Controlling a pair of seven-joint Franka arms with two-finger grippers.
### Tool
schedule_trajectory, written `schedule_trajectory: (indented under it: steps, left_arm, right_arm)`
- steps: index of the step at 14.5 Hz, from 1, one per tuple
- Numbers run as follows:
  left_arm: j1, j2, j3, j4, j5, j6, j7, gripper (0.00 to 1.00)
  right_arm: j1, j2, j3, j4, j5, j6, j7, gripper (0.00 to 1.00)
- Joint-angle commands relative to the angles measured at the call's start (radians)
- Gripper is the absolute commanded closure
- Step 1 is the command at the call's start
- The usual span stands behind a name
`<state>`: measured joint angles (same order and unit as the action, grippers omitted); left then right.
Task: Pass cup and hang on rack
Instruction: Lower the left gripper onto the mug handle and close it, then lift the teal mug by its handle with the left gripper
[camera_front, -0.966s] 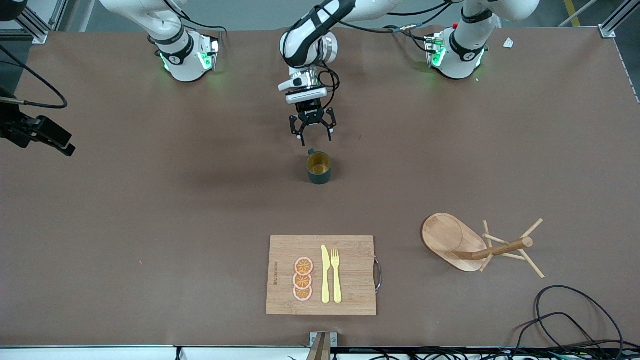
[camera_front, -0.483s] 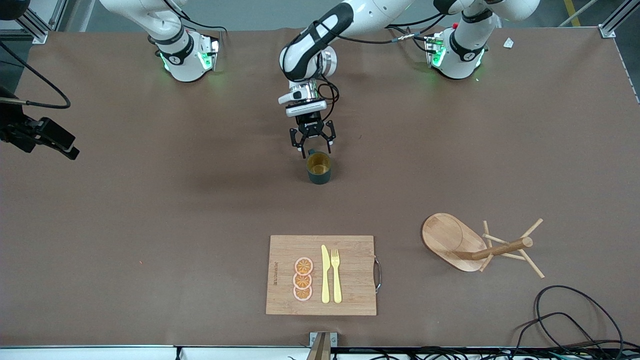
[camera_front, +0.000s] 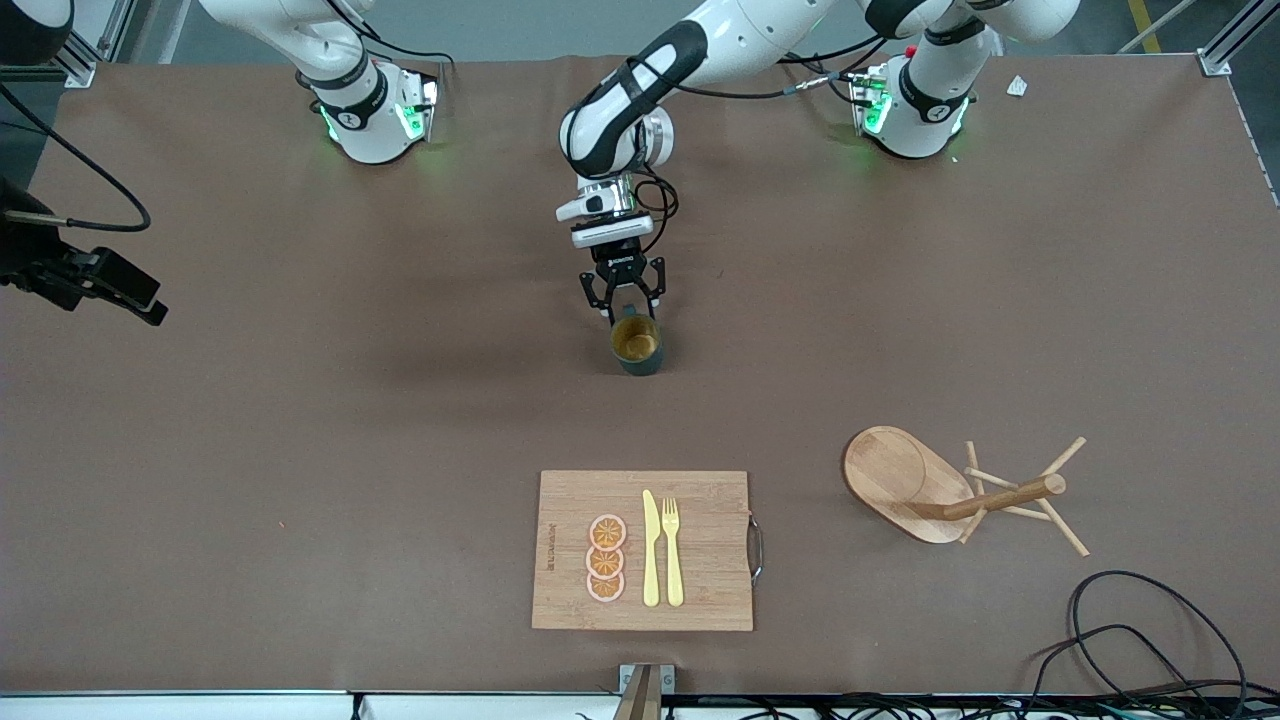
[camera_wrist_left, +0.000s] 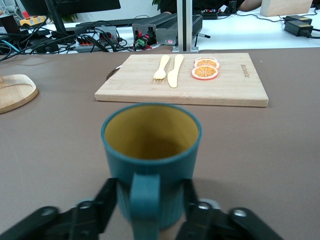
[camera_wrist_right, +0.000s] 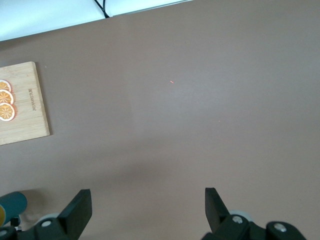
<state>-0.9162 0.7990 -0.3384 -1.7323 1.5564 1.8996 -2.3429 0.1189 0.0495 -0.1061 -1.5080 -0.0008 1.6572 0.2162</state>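
The dark teal cup (camera_front: 637, 345) with a mustard-yellow inside stands upright mid-table. My left gripper (camera_front: 628, 318) is down at the cup. In the left wrist view its fingers (camera_wrist_left: 107, 197) are closing on either side of the cup's handle. The wooden rack (camera_front: 960, 490) stands toward the left arm's end, nearer the front camera; its oval base (camera_wrist_left: 15, 95) shows in the left wrist view. My right gripper (camera_front: 140, 300) is open and empty above the table at the right arm's end; it also shows in the right wrist view (camera_wrist_right: 147, 210).
A bamboo cutting board (camera_front: 560, 600) lies near the front edge with a yellow knife (camera_front: 651, 550), a yellow fork (camera_front: 672, 550) and three orange slices (camera_front: 606, 558). A black cable (camera_front: 1130, 620) loops nearer the front camera than the rack.
My left gripper has come down from just above the table to the cup, and its fingers are closing on either side of the cup's handle. The cup shifted slightly. The right gripper drifted a little.
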Motion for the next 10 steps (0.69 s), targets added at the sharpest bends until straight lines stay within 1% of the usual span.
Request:
schedule_trajectory:
  steps: [1, 4, 5, 6, 7, 10]
  left_arm:
    - [0.000, 0.017, 0.002, 0.023, 0.017, 0.006, 0.013, 0.65]
    - [0.000, 0.016, 0.002, 0.025, 0.016, 0.006, 0.023, 0.75]
    - [0.000, 0.016, 0.002, 0.025, 0.016, 0.006, 0.036, 0.77]
    - [0.000, 0.014, 0.001, 0.028, 0.005, 0.007, 0.066, 0.82]
    - [0.000, 0.011, 0.001, 0.048, -0.012, 0.006, 0.100, 0.89]
    - [-0.001, 0.002, -0.001, 0.088, -0.108, 0.006, 0.178, 1.00]
  right_arm:
    - [-0.019, -0.023, 0.006, -0.038, 0.019, 0.019, -0.017, 0.00]
    - [-0.016, -0.025, 0.006, -0.040, 0.019, 0.027, -0.018, 0.00]
    - [-0.015, -0.025, 0.008, -0.041, 0.019, 0.027, -0.018, 0.00]
    - [-0.013, -0.025, 0.008, -0.044, 0.018, 0.027, -0.020, 0.00]
    - [-0.013, -0.025, 0.008, -0.047, 0.018, 0.027, -0.026, 0.00]
    - [-0.013, -0.025, 0.008, -0.047, 0.010, 0.027, -0.051, 0.00]
